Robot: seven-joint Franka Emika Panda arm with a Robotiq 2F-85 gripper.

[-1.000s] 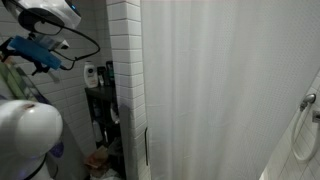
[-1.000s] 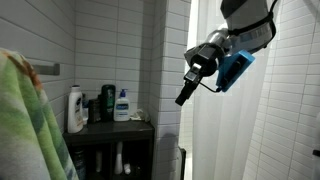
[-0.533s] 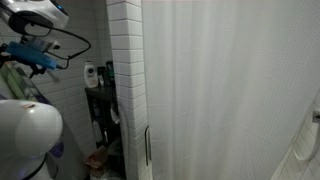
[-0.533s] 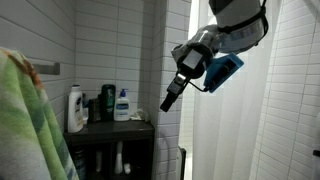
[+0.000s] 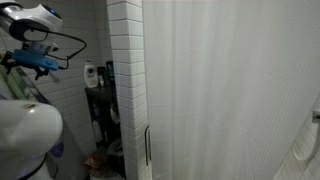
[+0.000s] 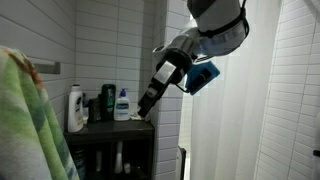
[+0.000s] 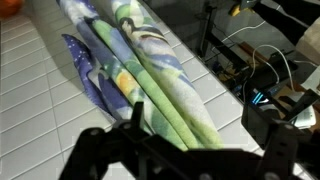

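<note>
A towel patterned in green, blue and white hangs in folds against white wall tiles. In the wrist view it fills the upper left and runs down between my gripper's open jaws, which hold nothing. In an exterior view the towel hangs at the left edge, and my gripper points down and left toward it, still some way off, above a shelf. In the other exterior view the gripper is at the far left, beside the towel.
A dark shelf below the gripper carries a white bottle, a dark bottle and a lotion bottle. A white shower curtain and a tiled column stand beside it. Cables and equipment lie at the right.
The arm has swung down and toward the towel. The jaws have stayed open and empty.
</note>
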